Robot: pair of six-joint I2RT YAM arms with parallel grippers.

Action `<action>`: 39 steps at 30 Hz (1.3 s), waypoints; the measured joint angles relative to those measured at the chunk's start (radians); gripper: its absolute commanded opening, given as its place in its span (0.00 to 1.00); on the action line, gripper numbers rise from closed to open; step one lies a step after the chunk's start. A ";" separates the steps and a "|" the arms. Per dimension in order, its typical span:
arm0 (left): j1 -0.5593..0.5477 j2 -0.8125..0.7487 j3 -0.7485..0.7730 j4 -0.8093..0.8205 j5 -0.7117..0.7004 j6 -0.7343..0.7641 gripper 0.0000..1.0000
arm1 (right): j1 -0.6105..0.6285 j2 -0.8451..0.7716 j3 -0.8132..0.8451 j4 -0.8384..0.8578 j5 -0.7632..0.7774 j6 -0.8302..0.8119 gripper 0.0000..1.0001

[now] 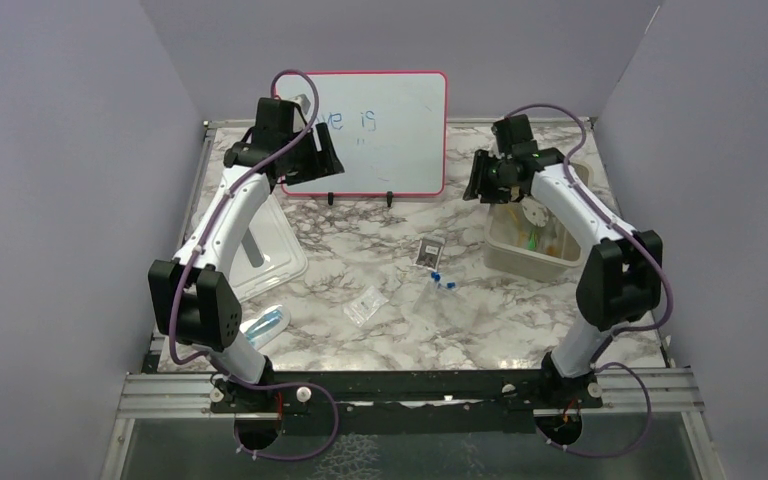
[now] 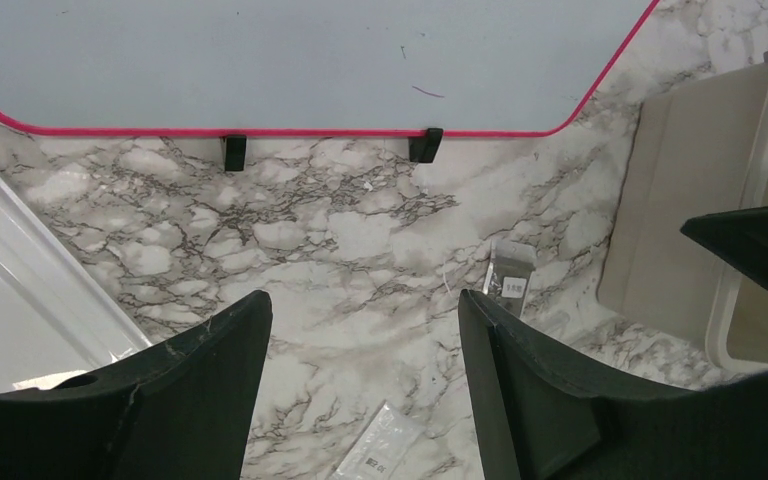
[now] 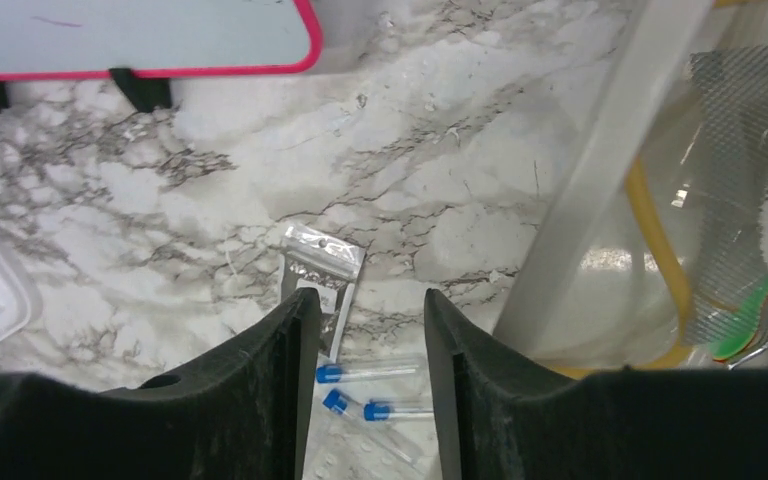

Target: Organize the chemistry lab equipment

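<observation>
Marble-patterned counter carries three loose items not yet put away: a small dark packet with a white label, the blue-capped pieces just nearer the arm bases, and a clear packet further left. All lie in the open middle, between the lid on the left and the beige bin on the right. The right wrist view shows a gauze mat and amber tubing already inside the bin.

Right tool: jaws apart, nothing between them, raised beside the bin's left wall. Left tool: jaws wide apart, empty, raised in front of the whiteboard.

Governing relation: the small packet lies just left of the bin, below the right tool and toward the near edge. The right arm is clearly the nearer. Seen from that wrist, the packet's long axis runs roughly in line with the fingers, so the jaws would close across its short width. The blue-capped pieces lie crosswise, along the closing direction; in my judgement they would call for a wrist turn first.
</observation>
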 measured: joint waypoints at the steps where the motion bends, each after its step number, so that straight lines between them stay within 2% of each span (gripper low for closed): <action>1: -0.002 0.000 -0.002 0.000 0.000 -0.001 0.72 | 0.014 0.032 0.016 -0.010 0.019 0.010 0.43; 5: -0.008 -0.008 -0.015 0.008 0.001 -0.006 0.71 | 0.032 0.084 0.042 -0.023 0.080 0.035 0.40; 9: -0.008 -0.019 -0.028 0.010 0.000 -0.013 0.72 | 0.027 0.085 0.069 -0.029 0.105 0.024 0.44; 14: -0.008 -0.022 -0.030 0.016 0.000 -0.019 0.72 | 0.024 0.062 0.072 -0.003 0.137 0.005 0.53; 19: -0.016 -0.022 -0.034 0.031 0.001 -0.020 0.74 | 0.024 -0.040 0.047 0.002 0.314 0.028 0.69; 24: -0.055 -0.021 -0.048 0.039 0.003 -0.019 0.79 | 0.021 -0.100 0.018 -0.012 0.436 0.068 0.70; 27: -0.081 -0.019 -0.050 0.047 0.006 -0.016 0.83 | 0.019 -0.061 0.018 -0.029 0.441 0.086 0.67; 29: -0.101 -0.012 -0.050 0.055 0.014 -0.009 0.83 | 0.019 -0.024 0.018 -0.031 0.419 0.087 0.61; 35: -0.169 0.031 -0.070 0.072 0.041 0.012 0.83 | 0.019 0.049 0.017 -0.024 0.336 0.080 0.43; 39: -0.208 0.053 -0.100 0.077 0.055 0.022 0.80 | 0.019 0.082 0.023 -0.010 0.317 0.045 0.35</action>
